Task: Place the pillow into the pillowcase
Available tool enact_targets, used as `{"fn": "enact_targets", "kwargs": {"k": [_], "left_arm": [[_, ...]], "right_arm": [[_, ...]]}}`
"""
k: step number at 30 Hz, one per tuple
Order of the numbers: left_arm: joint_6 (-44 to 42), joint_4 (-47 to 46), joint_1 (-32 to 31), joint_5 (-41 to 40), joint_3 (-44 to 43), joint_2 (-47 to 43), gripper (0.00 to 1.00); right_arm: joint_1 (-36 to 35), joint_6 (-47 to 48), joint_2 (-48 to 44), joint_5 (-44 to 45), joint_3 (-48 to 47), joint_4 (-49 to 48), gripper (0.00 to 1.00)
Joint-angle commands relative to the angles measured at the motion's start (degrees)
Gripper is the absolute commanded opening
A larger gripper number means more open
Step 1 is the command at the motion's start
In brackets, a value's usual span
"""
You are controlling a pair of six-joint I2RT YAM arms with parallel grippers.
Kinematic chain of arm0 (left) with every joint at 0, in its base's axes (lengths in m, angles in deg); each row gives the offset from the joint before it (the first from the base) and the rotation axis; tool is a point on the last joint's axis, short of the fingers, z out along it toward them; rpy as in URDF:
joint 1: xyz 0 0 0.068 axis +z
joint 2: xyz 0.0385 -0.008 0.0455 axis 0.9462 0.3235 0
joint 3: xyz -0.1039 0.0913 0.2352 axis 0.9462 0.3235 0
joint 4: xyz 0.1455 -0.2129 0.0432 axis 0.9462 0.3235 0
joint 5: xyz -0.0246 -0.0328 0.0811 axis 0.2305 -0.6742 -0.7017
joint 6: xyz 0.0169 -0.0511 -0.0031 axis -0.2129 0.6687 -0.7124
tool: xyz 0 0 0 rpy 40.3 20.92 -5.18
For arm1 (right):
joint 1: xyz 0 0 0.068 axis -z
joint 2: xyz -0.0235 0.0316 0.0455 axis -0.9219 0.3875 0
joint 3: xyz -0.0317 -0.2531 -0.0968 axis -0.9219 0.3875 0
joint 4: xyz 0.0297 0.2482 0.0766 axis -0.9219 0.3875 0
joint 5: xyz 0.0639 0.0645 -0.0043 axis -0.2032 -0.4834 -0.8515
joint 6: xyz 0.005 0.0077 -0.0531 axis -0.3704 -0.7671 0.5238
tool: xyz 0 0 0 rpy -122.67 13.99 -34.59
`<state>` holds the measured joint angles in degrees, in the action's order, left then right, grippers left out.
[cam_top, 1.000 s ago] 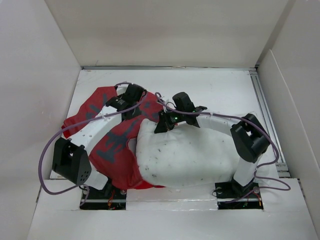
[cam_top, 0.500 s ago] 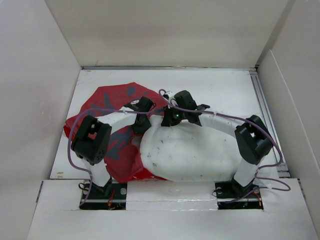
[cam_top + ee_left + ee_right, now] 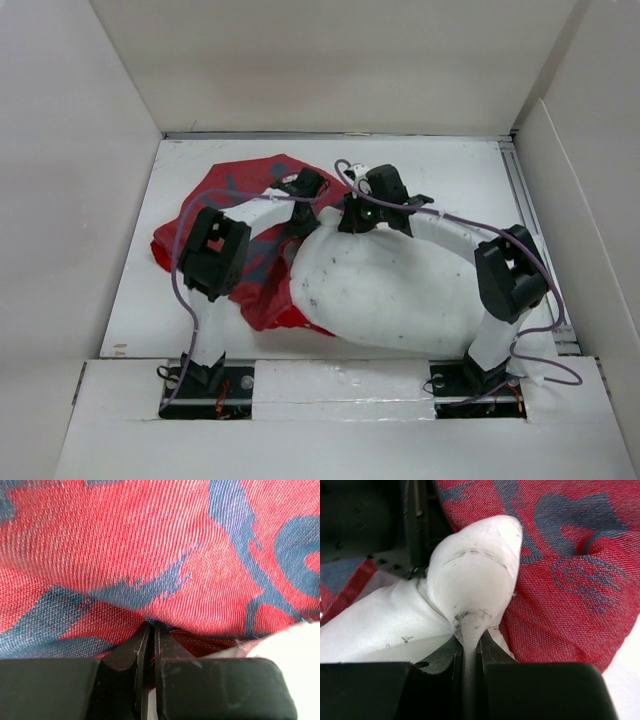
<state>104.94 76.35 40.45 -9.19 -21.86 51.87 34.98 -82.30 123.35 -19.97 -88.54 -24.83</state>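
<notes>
The white speckled pillow [image 3: 390, 285] lies across the near middle of the table. Its left end sits in the crumpled red pillowcase [image 3: 225, 190], which shows its duller face with grey-blue marks. My left gripper [image 3: 298, 215] is shut on a fold of the pillowcase [image 3: 150, 565] at the pillow's far left corner. My right gripper [image 3: 362, 218] is shut on a pinched corner of the pillow [image 3: 475, 580], right beside the left gripper. Red cloth [image 3: 560, 580] lies just past that corner.
White walls enclose the table [image 3: 450, 170] on three sides. A metal rail [image 3: 530, 220] runs along the right edge. Purple cables [image 3: 440, 215] loop over both arms. A raised white ledge [image 3: 330, 385] runs along the near edge between the arm bases.
The right gripper has moved toward the far wall, the left gripper mostly right. The pillowcase has bunched up and shifted away and right; the pillow's pinched corner has moved away with the right gripper. The left arm's elbow has swung right.
</notes>
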Motion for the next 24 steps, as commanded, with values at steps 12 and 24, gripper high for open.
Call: {"fn": "enact_targets", "kwargs": {"k": [12, 24], "left_arm": [[-6.3, 11.6, 9.5, -11.0, -39.5, 12.2, 0.0], [-13.0, 10.4, 9.5, -3.5, -47.5, 7.4, 0.0]], "right_arm": [[7.1, 9.1, 0.6, 2.3, -8.9, -13.2, 0.0], [-2.3, 17.6, -8.9, 7.0, 0.6, -14.4, 0.0]]}}
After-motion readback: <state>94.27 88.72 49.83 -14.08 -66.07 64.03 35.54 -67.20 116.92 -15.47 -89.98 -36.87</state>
